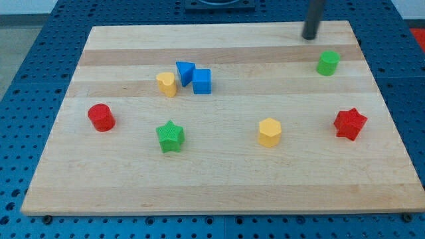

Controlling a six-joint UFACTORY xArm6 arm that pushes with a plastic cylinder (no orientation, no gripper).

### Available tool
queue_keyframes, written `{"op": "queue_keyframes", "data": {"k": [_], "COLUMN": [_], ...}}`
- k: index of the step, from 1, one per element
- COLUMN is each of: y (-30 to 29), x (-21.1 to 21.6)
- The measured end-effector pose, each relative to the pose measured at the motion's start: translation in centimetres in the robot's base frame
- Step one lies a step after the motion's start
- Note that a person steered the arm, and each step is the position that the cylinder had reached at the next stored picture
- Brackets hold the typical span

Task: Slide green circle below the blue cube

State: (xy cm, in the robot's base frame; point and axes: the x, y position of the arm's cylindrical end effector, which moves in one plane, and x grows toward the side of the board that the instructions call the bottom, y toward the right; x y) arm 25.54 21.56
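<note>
Blue perforated metal surrounds a pale wooden table (219,192) whose planks run across the view. From the view's top a dark rod comes down, and its tip (309,37) rests near the table's far edge, toward the view's right. This arm carries no jaws, so the end effector is only that bare rod end: it can neither open nor close, and it grips nothing.

The green circle (327,63) stands just below the tip and slightly to the view's right of it, near but apart, with bare wood between them. It sits upright in the table's upper right part.

The blue cube (202,81) lies well apart from the green circle, left of centre in the upper half. A blue triangle block (185,71) sits just beside the cube on its upper left; whether they touch I cannot tell. A yellow heart-shaped block (167,84) stands immediately to the left of that pair.

Lower down, a red cylinder (101,117) sits near the view's left edge of the table. A green star (170,136) lies below the blue cube and a little to the left, well apart from it. A yellow hexagon block (269,132) rests right of centre, and a red star (350,123) lies near the right edge, below the green circle.
</note>
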Motion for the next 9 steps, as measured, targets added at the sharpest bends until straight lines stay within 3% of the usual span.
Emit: {"op": "queue_keyframes", "data": {"k": [1, 3, 5, 7, 8, 9], "y": [2.0, -2.0, 0.0, -7.2, -9.6, -4.0], "x": [4.3, 14.5, 12.0, 18.7, 18.8, 17.6]}}
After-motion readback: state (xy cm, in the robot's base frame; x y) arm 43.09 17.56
